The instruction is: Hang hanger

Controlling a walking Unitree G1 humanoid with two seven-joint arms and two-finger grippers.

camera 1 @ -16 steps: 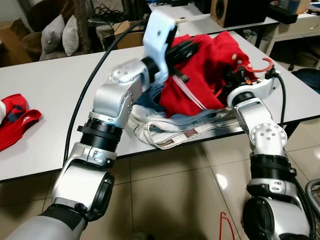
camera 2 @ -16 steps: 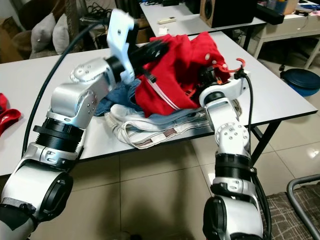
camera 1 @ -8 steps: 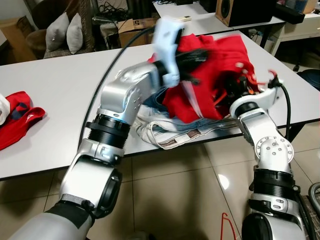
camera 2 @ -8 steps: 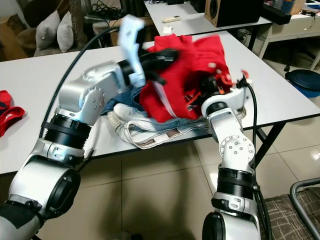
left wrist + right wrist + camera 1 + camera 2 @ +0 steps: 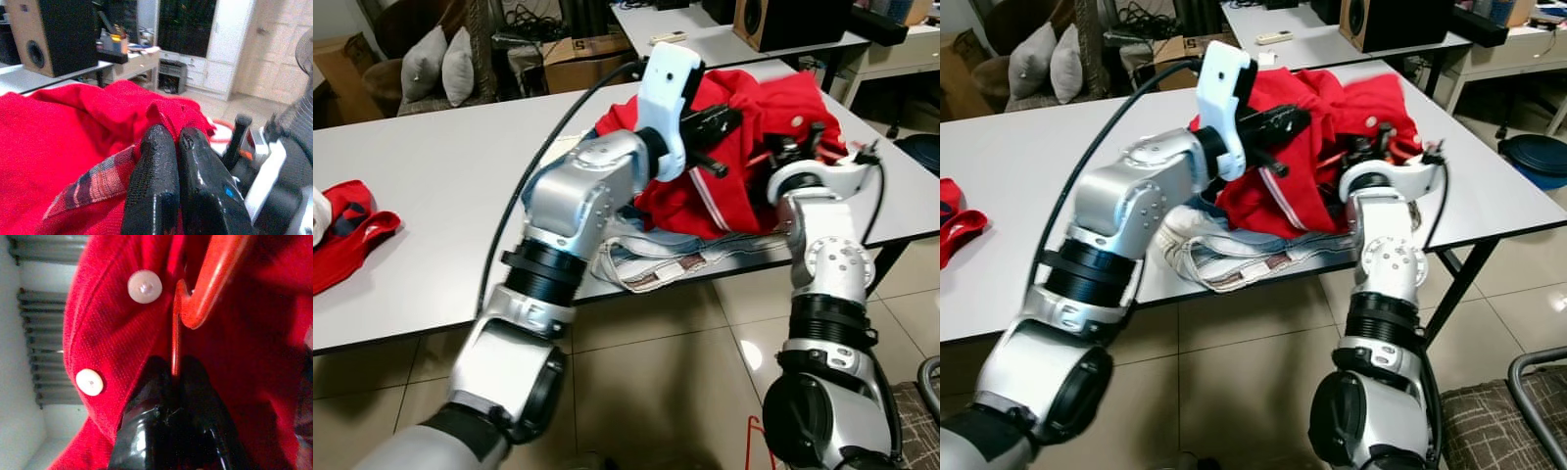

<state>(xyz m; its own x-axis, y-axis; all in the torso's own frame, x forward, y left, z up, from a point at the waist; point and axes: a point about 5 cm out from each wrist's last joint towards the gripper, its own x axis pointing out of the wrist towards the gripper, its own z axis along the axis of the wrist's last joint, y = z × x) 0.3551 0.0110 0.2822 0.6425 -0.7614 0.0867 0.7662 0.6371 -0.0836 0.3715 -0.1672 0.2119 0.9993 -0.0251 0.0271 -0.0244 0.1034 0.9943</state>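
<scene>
A red shirt (image 5: 749,108) with white buttons and a plaid lining lies bunched on a pile of clothes on the white table (image 5: 431,176). My left gripper (image 5: 168,133) reaches across from the left, its fingers (image 5: 720,117) shut on a fold of the shirt. On the shirt's right side, my right gripper (image 5: 173,369) is shut on the thin wire of a red hanger (image 5: 208,291) that sits inside the shirt. Most of the hanger is hidden by fabric. The right wrist (image 5: 808,176) rests at the pile's right edge.
Light jeans (image 5: 651,264) lie under the shirt and hang over the table's front edge. Another red garment (image 5: 347,240) lies at the far left. A second table with a speaker (image 5: 793,20) stands behind. A blue bin (image 5: 1533,157) is on the floor at right.
My left gripper has swung right over the shirt. The right gripper has turned a little, and the hanger's hook no longer sticks out. The camera also shifted.
</scene>
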